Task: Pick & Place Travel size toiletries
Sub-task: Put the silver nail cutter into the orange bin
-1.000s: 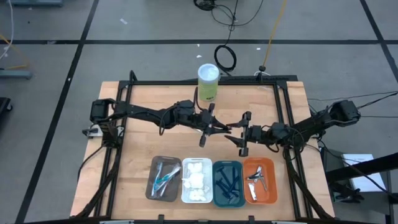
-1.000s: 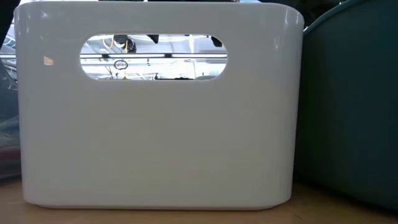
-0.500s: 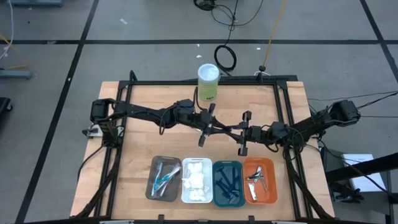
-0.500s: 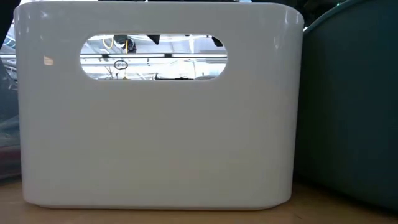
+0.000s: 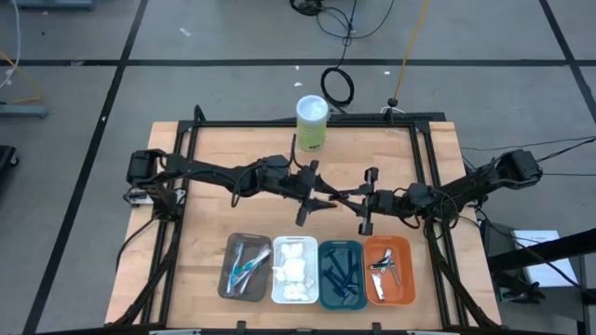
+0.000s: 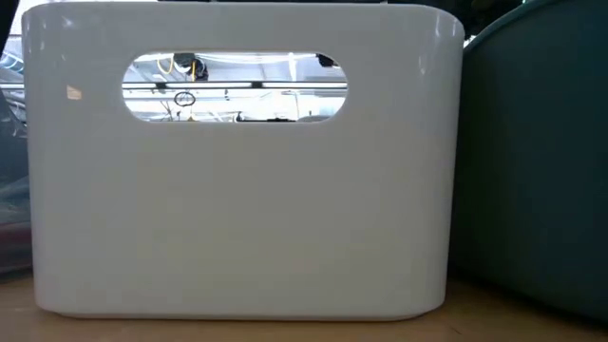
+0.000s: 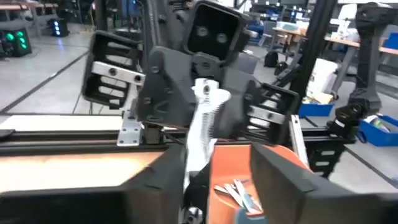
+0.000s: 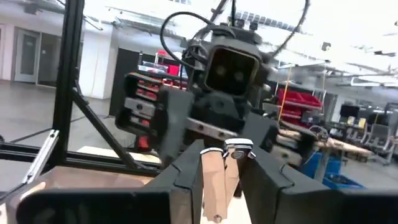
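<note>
1. A pale wooden counter (image 5: pixel 214 158) stood on a grey workshop floor crossed by dark tape lines. A green-and-white canister (image 5: pixel 312 123) sat at its back edge.

2. Four trays lined the front edge: a grey tray (image 5: pixel 226 279) with toothbrushes (image 5: pixel 244 265), a white tray (image 5: pixel 294 240) with soft white wads (image 5: pixel 293 272), a teal tray (image 5: pixel 340 243) with dark blue razors (image 5: pixel 341 272), and an orange tray (image 5: pixel 386 239) with other silver tools (image 5: pixel 384 267).

3. Above the middle of the counter the two arms met nose to nose. The silver tool (image 7: pixel 204 118), narrow, shiny and ridged along its length, hung in the air between them, clear of the wood.

4. The right claw (image 5: pixel 351 198) was clamped on one end of the tool, its fingers pressed against both sides.

5. The left claw (image 5: pixel 321 197) stood parted around the other end, with a visible gap on one side, and appeared to bear none of the weight.

6. The risk looked plain: smooth metal, held by a short length at one end, could twist or slip out and drop to the boards short of any tray.

7. A second hazard was the left claw's fingers, close enough beside the tool to catch it if either arm pulled away at an angle.

8. The orange tray seemed the likely target, near the front right corner. A high or tilted release could bounce the tool off those already inside.
</note>
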Robot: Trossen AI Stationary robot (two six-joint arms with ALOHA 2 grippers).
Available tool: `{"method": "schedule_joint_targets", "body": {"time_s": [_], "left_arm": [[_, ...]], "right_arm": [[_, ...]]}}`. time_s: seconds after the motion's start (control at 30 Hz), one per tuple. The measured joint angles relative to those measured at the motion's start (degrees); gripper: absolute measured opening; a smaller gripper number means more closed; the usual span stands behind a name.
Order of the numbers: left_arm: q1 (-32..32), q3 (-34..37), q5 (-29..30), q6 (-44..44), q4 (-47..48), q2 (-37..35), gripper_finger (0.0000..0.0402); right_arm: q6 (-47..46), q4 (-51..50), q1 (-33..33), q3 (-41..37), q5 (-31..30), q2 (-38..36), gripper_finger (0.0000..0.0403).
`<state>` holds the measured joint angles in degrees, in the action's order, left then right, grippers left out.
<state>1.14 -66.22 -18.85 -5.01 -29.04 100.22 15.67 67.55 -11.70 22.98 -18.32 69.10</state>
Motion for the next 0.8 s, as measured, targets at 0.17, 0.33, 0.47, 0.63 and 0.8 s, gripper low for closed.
{"method": "schedule_joint_targets", "body": {"time_s": [0.17, 0.33, 0.47, 0.63, 0.8], "left_arm": [[-1.8, 0.0, 4.6, 3.1, 7.5, -4.8, 0.0241], [-2.9, 0.0, 12.7, 11.0, 16.5, -10.2, 0.0287], [-3.0, 0.0, 22.0, 12.1, 28.3, -11.8, 0.0299], [-1.9, 0.0, 28.1, 7.9, 42.2, -11.0, 0.0298], [-0.2, 0.0, 29.7, 4.6, 49.3, -8.0, 0.0283]], "right_arm": [[-3.1, -6.9, 0.2, 0.0, -3.1, -3.3, 0.0071], [-9.7, -19.3, -1.1, 0.0, 0.1, -10.1, 0.0071], [-19.3, -32.6, -4.4, -0.1, 7.9, -17.1, 0.0071], [-34.8, -48.4, -11.3, 0.0, 16.9, -22.9, 0.0071], [-52.4, -64.8, -19.0, -0.1, 20.0, -24.2, 0.0071]]}}
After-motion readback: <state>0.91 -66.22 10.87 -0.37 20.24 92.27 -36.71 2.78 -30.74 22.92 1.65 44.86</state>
